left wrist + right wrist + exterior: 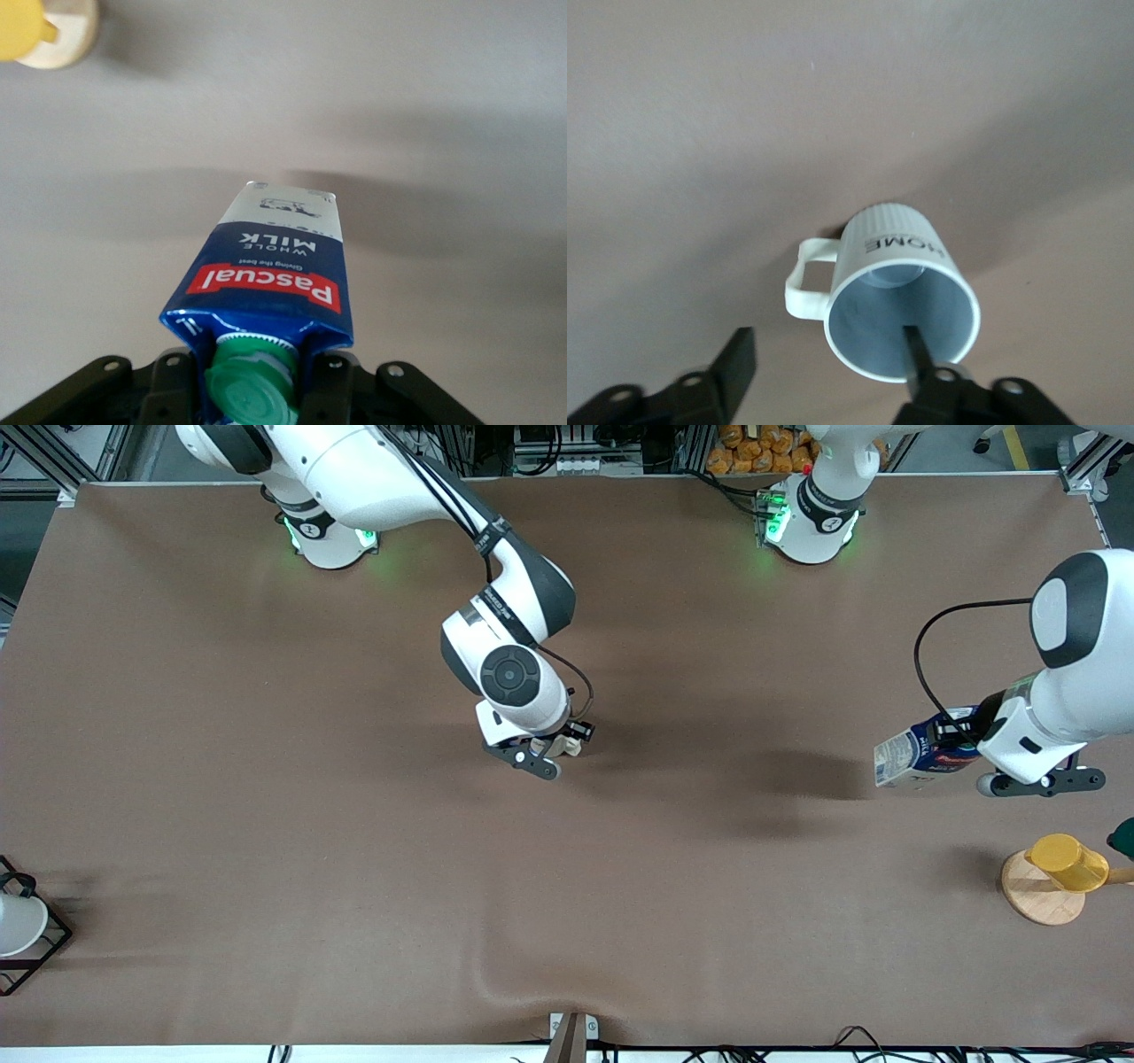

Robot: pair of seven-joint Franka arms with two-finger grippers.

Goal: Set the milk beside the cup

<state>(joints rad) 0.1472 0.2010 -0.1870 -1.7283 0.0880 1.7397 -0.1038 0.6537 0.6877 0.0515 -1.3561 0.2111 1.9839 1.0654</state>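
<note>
Gripping milk (275, 266), left claw (252, 372) airborne; right claw (833, 363) open, above cup (899, 297) rim.

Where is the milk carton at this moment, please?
The milk carton is up off the table, tilted in the shut left gripper, toward the left arm's end of the table. In the front view it shows above the yellow cup on its wooden stand.

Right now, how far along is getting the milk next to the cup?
Done: the cup stands upright mid-table, and the right gripper, directly over it, has its fingers open, both above the rim, no grip. In hand: the left gripper is shut on the milk at its green-capped top, held tilted above the table toward the left arm's end, well away from the cup. Left: carrying the milk over and setting it beside the cup.
</note>
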